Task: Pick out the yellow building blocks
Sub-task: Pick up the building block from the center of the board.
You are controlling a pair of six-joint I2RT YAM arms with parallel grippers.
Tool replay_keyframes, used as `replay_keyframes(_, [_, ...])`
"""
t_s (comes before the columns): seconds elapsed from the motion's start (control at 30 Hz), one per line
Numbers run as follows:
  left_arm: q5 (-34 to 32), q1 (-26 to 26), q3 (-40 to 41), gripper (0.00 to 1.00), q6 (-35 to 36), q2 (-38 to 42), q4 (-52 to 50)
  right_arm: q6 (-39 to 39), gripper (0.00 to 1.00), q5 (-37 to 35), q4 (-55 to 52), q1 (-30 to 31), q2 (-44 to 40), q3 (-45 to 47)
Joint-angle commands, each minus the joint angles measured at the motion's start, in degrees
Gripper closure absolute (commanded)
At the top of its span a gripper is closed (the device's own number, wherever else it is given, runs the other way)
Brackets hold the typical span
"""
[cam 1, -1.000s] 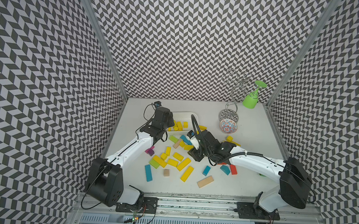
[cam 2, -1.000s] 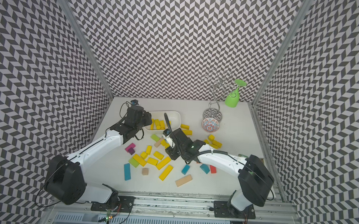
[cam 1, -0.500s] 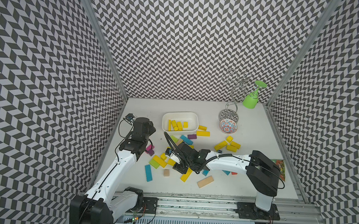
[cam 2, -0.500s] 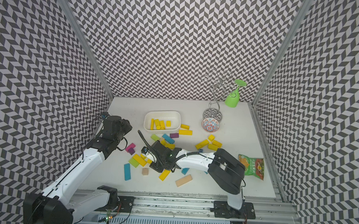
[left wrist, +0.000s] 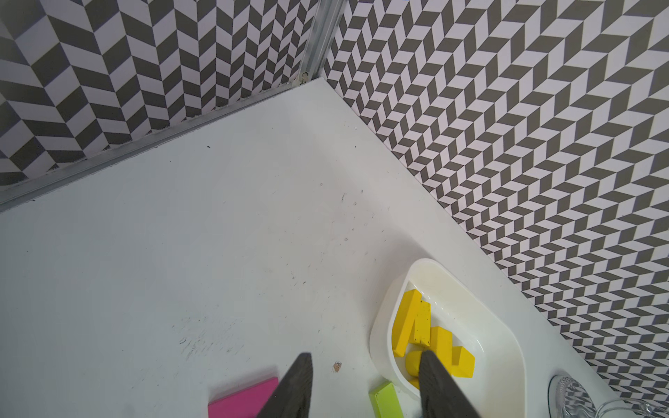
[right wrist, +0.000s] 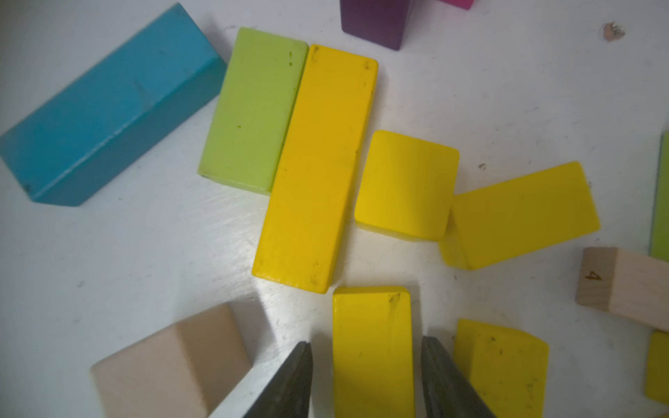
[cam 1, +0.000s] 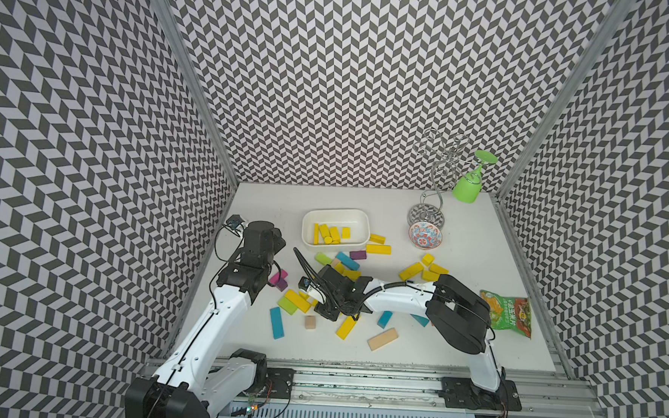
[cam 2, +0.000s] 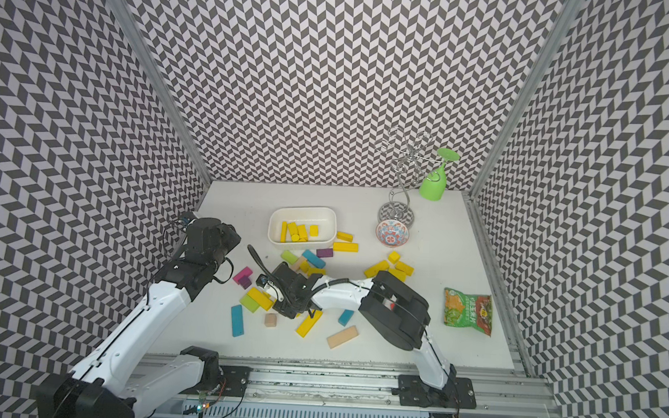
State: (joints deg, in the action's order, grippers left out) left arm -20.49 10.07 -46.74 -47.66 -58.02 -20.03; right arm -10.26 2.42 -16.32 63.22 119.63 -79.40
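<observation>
Several yellow building blocks [cam 1: 327, 233] lie in the white dish [cam 1: 336, 212]. More are scattered over the table, such as a bar [cam 1: 378, 248] right of the dish and a bar [cam 1: 346, 327] near the front. My right gripper [right wrist: 365, 347] is down in the pile [cam 1: 329, 310], open, its jaws on either side of a yellow block [right wrist: 373, 325] with a thin gap on each side. Beyond it lie a long yellow bar [right wrist: 316, 170], a cube [right wrist: 407, 184] and a brick [right wrist: 521, 213]. My left gripper [left wrist: 365, 358] hangs open and empty left of the dish [cam 1: 274, 244].
Lime-green [cam 1: 287, 306], blue [cam 1: 276, 323], pink [cam 1: 276, 279], purple [cam 1: 357, 254] and pale wooden [cam 1: 383, 338] blocks mix with the yellow ones. A patterned bowl [cam 1: 424, 235], a wire rack [cam 1: 427, 215] with a green glass [cam 1: 468, 187], and a snack bag [cam 1: 508, 311] stand to the right.
My left arm has pulled back from over the dish toward the left wall. My right arm has swung left and down into the front pile, and its jaws have narrowed around a yellow block.
</observation>
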Motion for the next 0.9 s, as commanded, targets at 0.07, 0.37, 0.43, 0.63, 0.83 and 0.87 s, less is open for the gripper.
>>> replay_keyframes(0.07, [-1.4,-0.4,-0.72,0.5,0.46,0.66,-1.6,-0.64,0.52,-0.83,0.67,0.16,1.77,-1.12])
replay_keyframes(0.37, [-2.22,-0.4,-1.84,0.5,1.4,0.78,-2.16,0.93,0.64,-0.09,0.19,0.19,2.64,-1.64])
replay_keyframes(0.43, [-2.39,-0.45,-1.88,0.5,1.35,0.88,-2.2,1.21,0.71,0.13,0.23,0.17,2.41,-1.65])
replay_keyframes(0.63, [-2.75,-0.47,-1.26,0.5,1.08,1.42,-2.38,1.0,0.9,-0.48,-0.12,0.21,0.57,-1.75])
replay_keyframes(0.83, [-2.79,-0.46,-1.42,0.51,0.91,1.46,-2.29,1.61,0.94,-1.4,0.44,0.23,-4.49,-2.02])
replay_keyframes(0.87, [-2.88,-0.46,-1.42,0.51,0.91,1.49,-2.29,1.96,0.94,-1.66,0.82,0.16,-5.73,-1.76])
